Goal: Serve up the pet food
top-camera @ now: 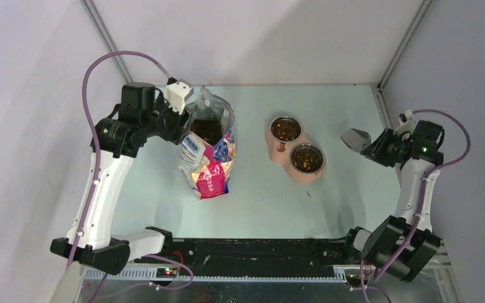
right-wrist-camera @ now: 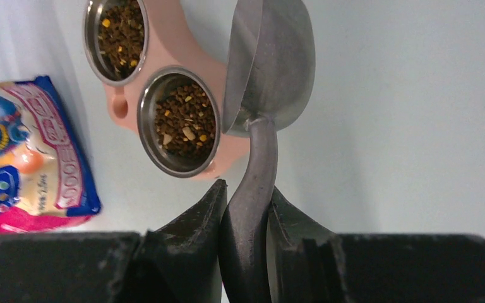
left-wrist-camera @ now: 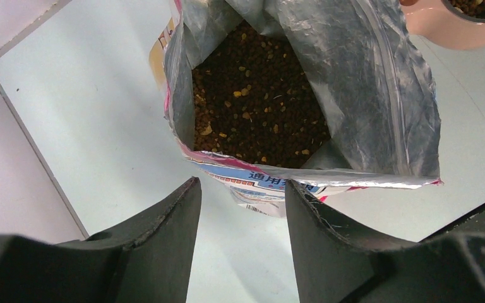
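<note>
This looks like a robotics lab test cell. A pale table is boxed in by plain whitish panels on its left, far and right sides, and aluminium struts rise from its far corners. Along the table's near edge, a black rail carries a white-and-black left arm and a matching right arm. Both arms trail exposed purple cables. A slotted grey cable duct runs just nearer than that rail.
</note>
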You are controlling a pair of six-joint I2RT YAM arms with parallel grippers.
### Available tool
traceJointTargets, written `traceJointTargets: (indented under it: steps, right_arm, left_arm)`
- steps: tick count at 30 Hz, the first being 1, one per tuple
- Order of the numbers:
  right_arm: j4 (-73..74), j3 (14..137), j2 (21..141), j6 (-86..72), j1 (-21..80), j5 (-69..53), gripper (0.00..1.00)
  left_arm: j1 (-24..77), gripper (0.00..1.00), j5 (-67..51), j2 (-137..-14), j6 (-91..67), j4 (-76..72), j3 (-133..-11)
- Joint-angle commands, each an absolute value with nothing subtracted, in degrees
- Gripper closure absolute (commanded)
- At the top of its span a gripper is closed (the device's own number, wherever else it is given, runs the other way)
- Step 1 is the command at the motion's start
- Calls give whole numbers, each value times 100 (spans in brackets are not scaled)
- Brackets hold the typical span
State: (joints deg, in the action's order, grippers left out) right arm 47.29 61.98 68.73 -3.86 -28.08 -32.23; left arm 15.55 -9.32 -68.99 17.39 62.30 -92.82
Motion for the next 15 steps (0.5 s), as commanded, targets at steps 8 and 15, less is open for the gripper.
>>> traceJointTargets:
  steps: [8, 15]
  right_arm:
    - [1770, 4035, 5790, -3237, -3010, -3978, 100]
    - [1455, 3401, 5556, -3203, -2904, -3464, 97]
  left_arm:
    - [1512, 41, -1078, -6863, 1677, 6250, -9542]
    - [1512, 41, -1117, -6847, 1652, 6280, -9574]
